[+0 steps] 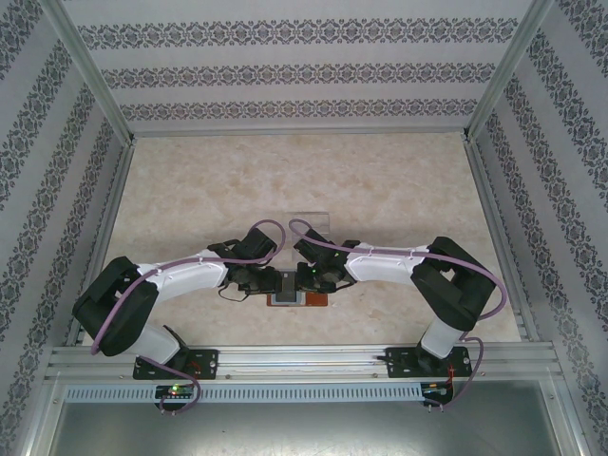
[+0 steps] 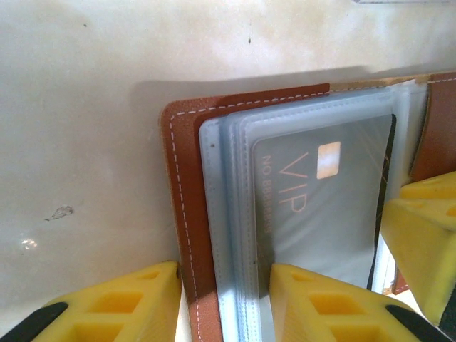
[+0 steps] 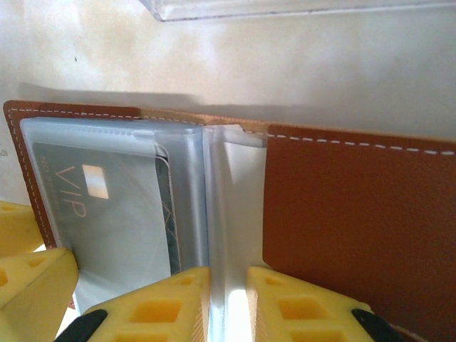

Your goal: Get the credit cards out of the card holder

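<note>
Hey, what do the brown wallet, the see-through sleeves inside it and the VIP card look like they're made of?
Wallet: likely leather or imitation, matte reddish-brown with pale edge stitching.
Sleeves: soft clear plastic, slightly milky, with glossy folds.
Card: probably stiff plastic, grey, printed VIP with a shiny metallic chip.

Lab test booth: aluminium framing (image 1: 304, 359), patterned wall panels (image 1: 304, 71), marbled tabletop (image 1: 285, 180).

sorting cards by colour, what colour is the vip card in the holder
The VIP card is grey with pale gold lettering; clearest in the left wrist view.
</note>
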`<action>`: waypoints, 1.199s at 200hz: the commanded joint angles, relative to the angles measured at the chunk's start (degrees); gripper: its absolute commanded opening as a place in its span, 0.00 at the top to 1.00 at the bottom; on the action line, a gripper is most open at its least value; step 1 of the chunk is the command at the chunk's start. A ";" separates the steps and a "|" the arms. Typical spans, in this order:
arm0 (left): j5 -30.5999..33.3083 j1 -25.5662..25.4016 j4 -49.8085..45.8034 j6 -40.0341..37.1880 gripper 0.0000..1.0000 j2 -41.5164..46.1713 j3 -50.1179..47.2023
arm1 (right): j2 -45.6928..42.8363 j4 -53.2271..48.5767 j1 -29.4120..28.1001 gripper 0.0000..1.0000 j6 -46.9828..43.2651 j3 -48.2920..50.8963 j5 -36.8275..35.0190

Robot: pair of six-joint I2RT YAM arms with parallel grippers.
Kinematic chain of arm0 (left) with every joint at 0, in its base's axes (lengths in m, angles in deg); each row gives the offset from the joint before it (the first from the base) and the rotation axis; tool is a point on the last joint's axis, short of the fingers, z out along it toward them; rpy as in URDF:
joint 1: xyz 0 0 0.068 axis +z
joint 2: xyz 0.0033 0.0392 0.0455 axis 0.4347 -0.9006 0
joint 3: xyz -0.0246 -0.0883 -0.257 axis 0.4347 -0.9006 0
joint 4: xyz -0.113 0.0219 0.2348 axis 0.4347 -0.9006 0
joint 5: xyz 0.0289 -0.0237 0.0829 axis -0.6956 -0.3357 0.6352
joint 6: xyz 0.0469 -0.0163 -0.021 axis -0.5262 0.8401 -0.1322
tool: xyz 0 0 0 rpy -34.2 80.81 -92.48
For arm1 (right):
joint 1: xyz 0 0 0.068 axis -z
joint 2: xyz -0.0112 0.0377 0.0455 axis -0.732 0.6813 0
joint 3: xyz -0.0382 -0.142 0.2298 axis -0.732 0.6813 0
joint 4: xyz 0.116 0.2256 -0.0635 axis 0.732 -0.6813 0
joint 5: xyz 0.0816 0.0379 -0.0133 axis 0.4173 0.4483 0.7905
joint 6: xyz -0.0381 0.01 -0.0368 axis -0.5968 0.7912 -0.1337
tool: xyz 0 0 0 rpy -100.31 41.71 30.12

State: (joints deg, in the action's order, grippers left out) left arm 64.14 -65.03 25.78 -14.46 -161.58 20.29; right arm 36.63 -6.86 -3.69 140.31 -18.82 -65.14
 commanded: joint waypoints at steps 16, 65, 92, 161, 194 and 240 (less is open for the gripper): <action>3.44 0.51 -3.70 -1.11 0.63 0.15 -0.08 | -2.73 -4.27 0.47 0.73 0.61 -0.22 -3.57; 2.87 0.52 -3.18 -1.10 0.63 -0.37 -0.17 | -3.69 -6.58 0.47 0.58 0.90 -1.72 -4.94; 2.67 0.51 -3.09 -1.14 0.63 -0.35 -0.05 | -1.60 -7.15 0.47 0.55 1.03 -2.59 -5.21; 2.16 0.52 -2.53 -0.99 0.63 -0.50 -0.12 | 2.24 -6.40 0.29 0.46 1.86 -3.85 -3.73; 1.91 0.51 -2.30 -1.06 0.63 -0.90 -0.11 | 3.26 -8.13 -0.02 0.45 2.16 -5.01 -4.64; 1.90 0.57 -2.22 -1.12 0.63 -0.95 -0.06 | 5.11 -11.41 -0.94 0.47 2.07 -6.98 -6.65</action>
State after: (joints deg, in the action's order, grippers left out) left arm 64.29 -65.03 25.71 -14.62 -161.54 20.29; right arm 38.88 -16.06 -3.84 141.99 -25.10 -68.95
